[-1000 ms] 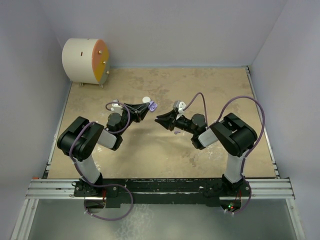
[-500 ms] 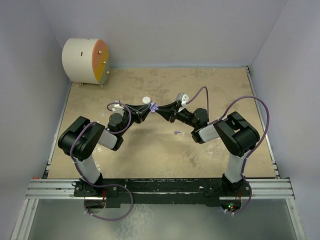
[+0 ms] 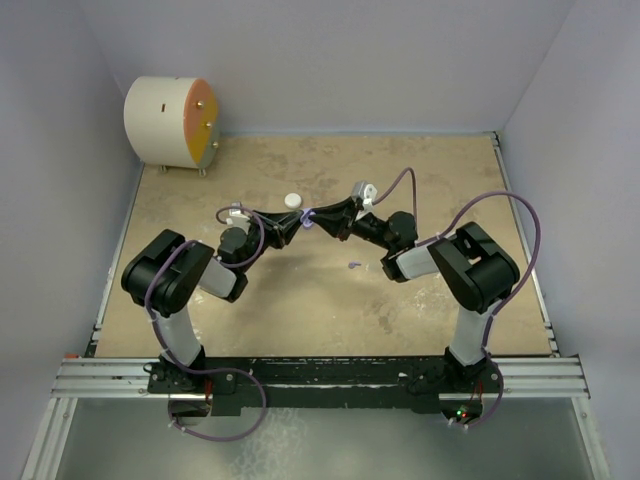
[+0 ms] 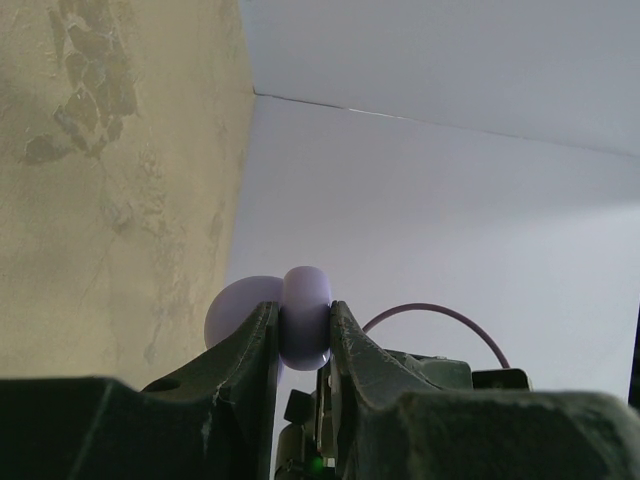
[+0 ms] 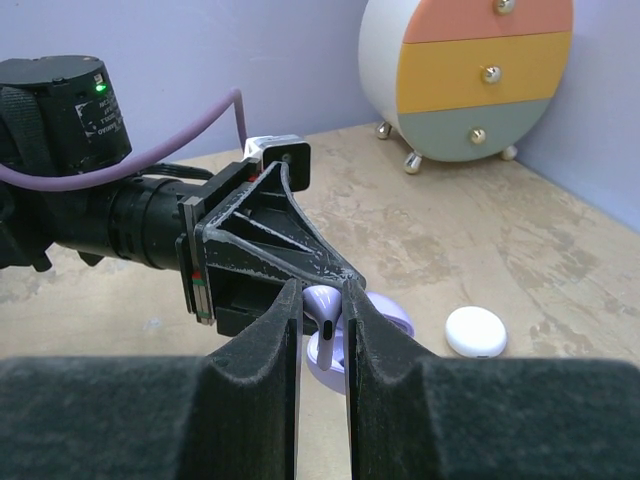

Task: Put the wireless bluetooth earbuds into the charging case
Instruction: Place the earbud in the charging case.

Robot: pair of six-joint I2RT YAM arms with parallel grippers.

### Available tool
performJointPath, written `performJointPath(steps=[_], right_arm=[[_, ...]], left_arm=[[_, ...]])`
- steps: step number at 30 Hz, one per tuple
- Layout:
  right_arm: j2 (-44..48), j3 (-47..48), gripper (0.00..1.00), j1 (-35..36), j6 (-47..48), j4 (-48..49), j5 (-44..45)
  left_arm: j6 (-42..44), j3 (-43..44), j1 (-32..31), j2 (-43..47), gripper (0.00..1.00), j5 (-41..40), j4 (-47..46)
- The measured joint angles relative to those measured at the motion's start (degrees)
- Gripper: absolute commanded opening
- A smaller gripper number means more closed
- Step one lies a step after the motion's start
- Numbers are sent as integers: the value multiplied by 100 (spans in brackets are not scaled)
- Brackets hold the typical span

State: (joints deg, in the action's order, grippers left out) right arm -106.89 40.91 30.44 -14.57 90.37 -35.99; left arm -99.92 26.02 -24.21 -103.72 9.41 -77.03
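As the right gripper (image 5: pixel 322 300) has swung across to meet the left gripper (image 4: pixel 303 318) within 1 second | left pinches lilac charging case (image 4: pixel 305 290), mid-table | right pinches 1 earbud (image 5: pixel 325 335) at the case | insertion looks imminent | second earbud (image 3: pixel 353 265) lies on table (image 3: pixel 450 180)

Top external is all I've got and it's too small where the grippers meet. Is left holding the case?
Observer: Yes. The left wrist view shows the left gripper shut on the lilac case half, pinched by its rim.
Operator: And right?
Observer: In the right wrist view the right gripper is shut on an earbud, its pale stem sticking out past the jaws.
Operator: Seated?
Observer: Cannot tell. The right wrist view puts the earbud right at the lilac case half, but the jaws hide whether it is in.
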Motion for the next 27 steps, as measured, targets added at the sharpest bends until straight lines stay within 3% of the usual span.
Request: performJointPath(steps=[27], right_arm=[[-345, 164, 0, -57, 105, -2, -107]], left_arm=[[-413, 4, -186, -245, 0, 0, -444]])
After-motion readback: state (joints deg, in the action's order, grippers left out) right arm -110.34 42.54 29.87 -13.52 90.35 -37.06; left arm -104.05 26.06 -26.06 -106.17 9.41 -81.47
